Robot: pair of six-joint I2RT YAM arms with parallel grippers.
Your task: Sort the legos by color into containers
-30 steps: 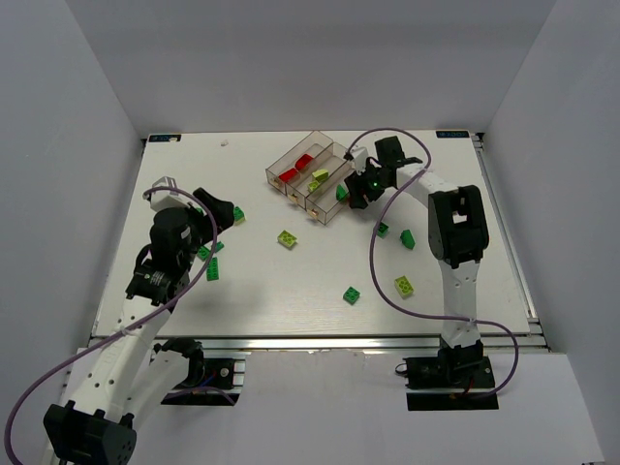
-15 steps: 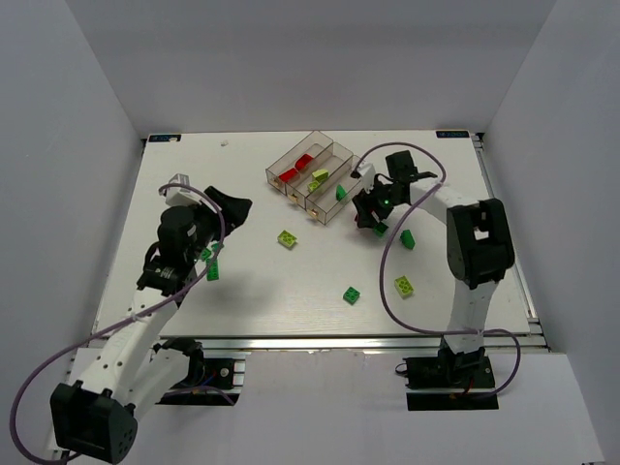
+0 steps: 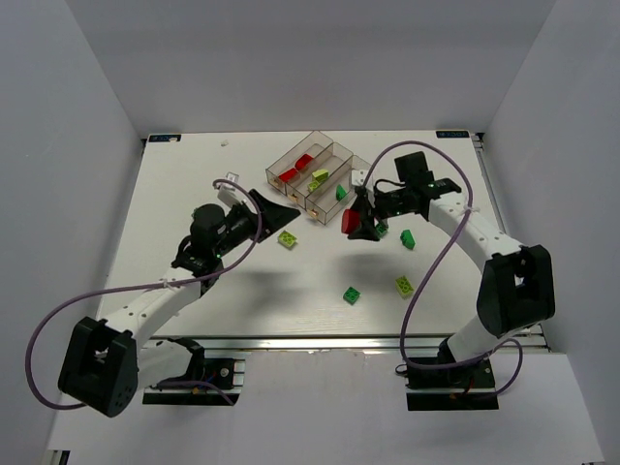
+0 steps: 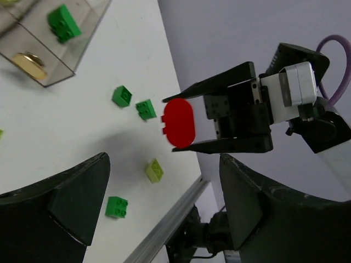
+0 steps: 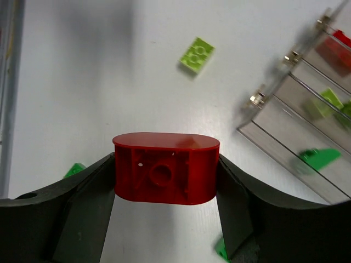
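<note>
**Change over the last second.** The left arm, previously folded at the left side of the surface [image 3: 242,291], now lies stretched toward the centre. The right gripper [image 3: 358,221] has come away from the side of the trays [image 3: 318,143] toward the near side. It now shows a red brick [image 5: 164,169] that was not visible in the earlier overhead views.

**Pose.** The left arm runs high and diagonally across the surface. The left gripper [image 3: 283,209] points at the right gripper, its fingers spread apart with nothing between them. The right arm arches from its base with the elbow out to the right and the forearm reaching left. Its gripper is clamped on the red brick, one finger on each rounded end. The hollow underside of the brick faces the right wrist camera. The brick hangs above the surface, just beside the near end of the trays.

**Other bricks.**
- Red pieces lie in the leftmost compartment, yellow-green pieces in the middle one and a green piece in the compartment nearest the right gripper.
- Still loose on the surface are a yellow-green brick [image 3: 288,238] near the left gripper, a green brick [image 3: 352,294], a second yellow-green brick [image 3: 404,285] and another green brick [image 3: 408,238].

**Writing.** Small tags [image 3: 165,139] sit at the far corners of the surface, but they are too small to read.
</note>
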